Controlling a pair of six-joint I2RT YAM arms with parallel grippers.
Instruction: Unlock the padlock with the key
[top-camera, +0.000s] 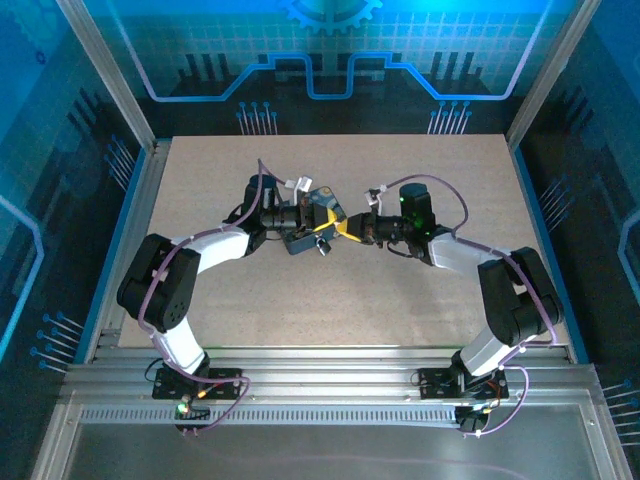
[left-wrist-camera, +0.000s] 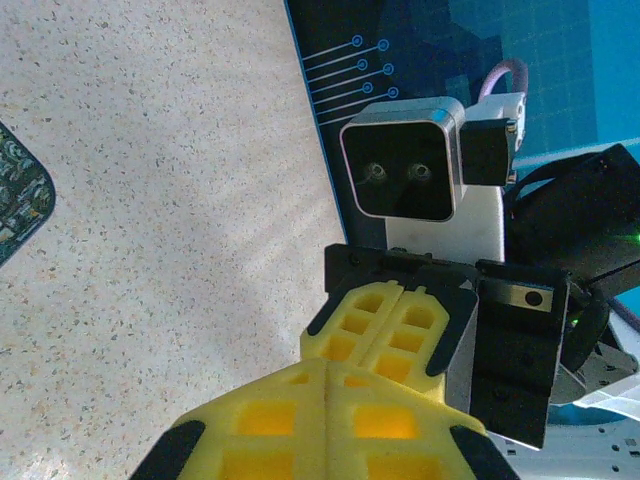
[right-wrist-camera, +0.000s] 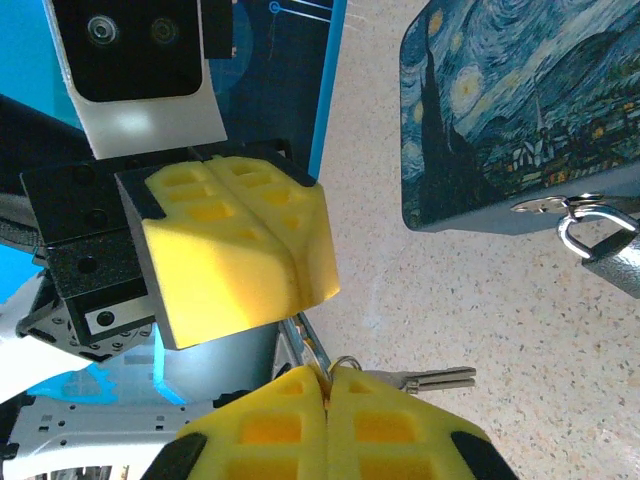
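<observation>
Silvery and thin, the key (right-wrist-camera: 432, 379) sticks out sideways from the right gripper (right-wrist-camera: 325, 388), whose yellow pads are clamped on its ringed head. Its blade points toward the padlock (right-wrist-camera: 612, 252), a small grey body hanging by a shiny shackle from the clasp of the painted box (right-wrist-camera: 500, 110) on the speckled table (right-wrist-camera: 450, 310). The left gripper (right-wrist-camera: 285, 265) sits just beside the right one, pads still shut on the key as well.

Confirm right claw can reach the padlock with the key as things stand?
Probably yes, once the left claw lets go of the key. The right claw is shut on the key; bare table lies between it and the padlock on the box.
</observation>
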